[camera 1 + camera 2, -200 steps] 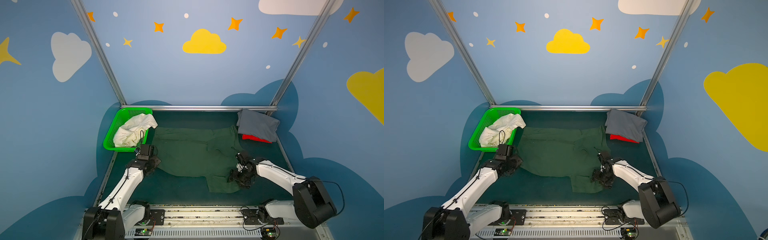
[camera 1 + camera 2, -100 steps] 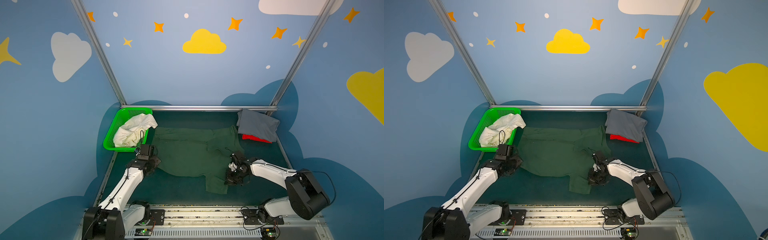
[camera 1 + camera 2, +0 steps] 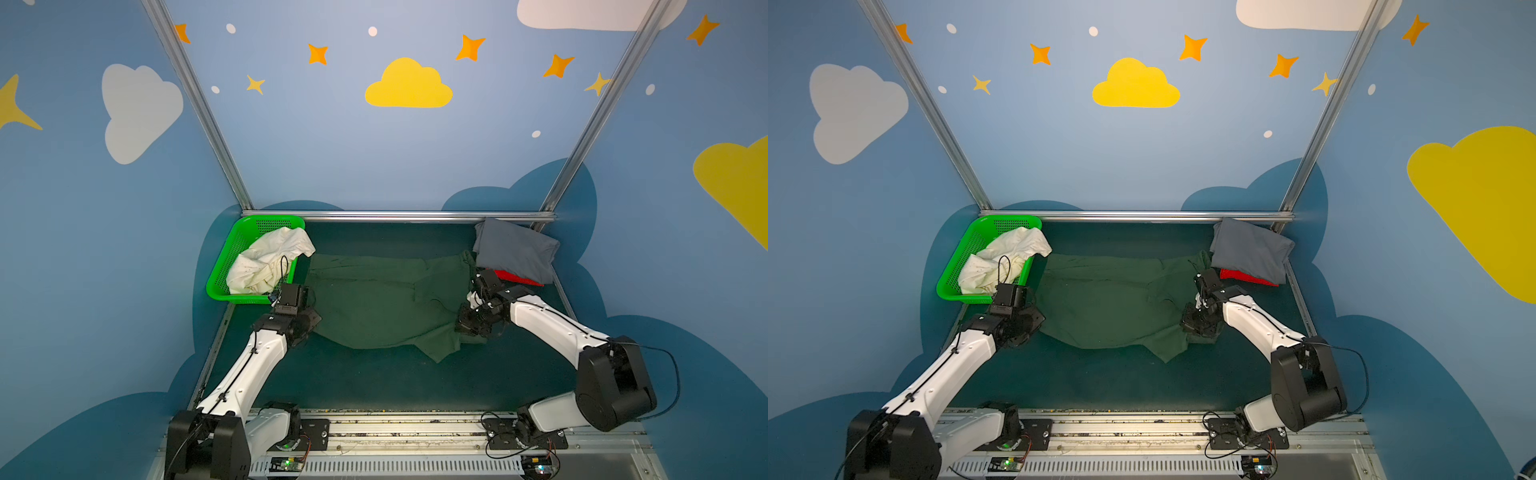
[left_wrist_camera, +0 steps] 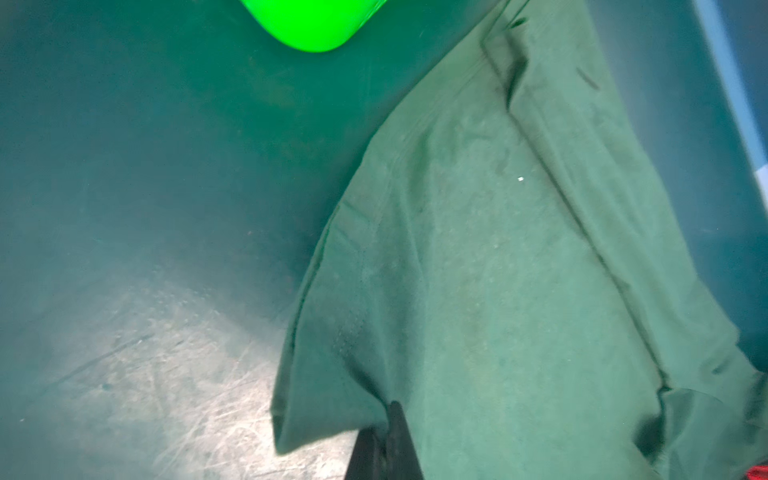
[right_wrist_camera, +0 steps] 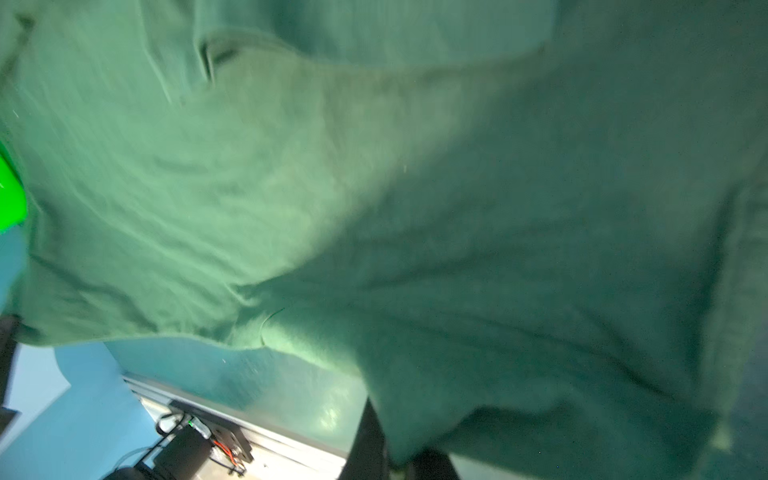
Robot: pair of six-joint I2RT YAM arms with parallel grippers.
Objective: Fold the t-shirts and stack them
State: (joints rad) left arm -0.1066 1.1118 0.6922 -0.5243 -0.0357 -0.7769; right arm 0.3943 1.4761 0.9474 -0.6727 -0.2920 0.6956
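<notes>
– Since a second ago, we see that the right gripper has climbed from lower centre-right toward the middle right in both top views. The near flap of the dark green t-shirt has come up with it.
– Is it pinching now?
– Yes. Its jaws were spread a second ago and are now pressed together on a bunched fold at that shirt's right side.
– And the left gripper?
– We see it at centre left, unmoved, clamped on the shirt's left hem. The left wrist view shows cloth caught at its fingers.
– Where do we find the shirt itself?
– Spread across the middle of the mat.
– And the others?
– We find the grey t-shirt lying on the red t-shirt at the mat's far right corner. The cream-white t-shirt is crumpled in the basket at the mat's far left corner.
</notes>
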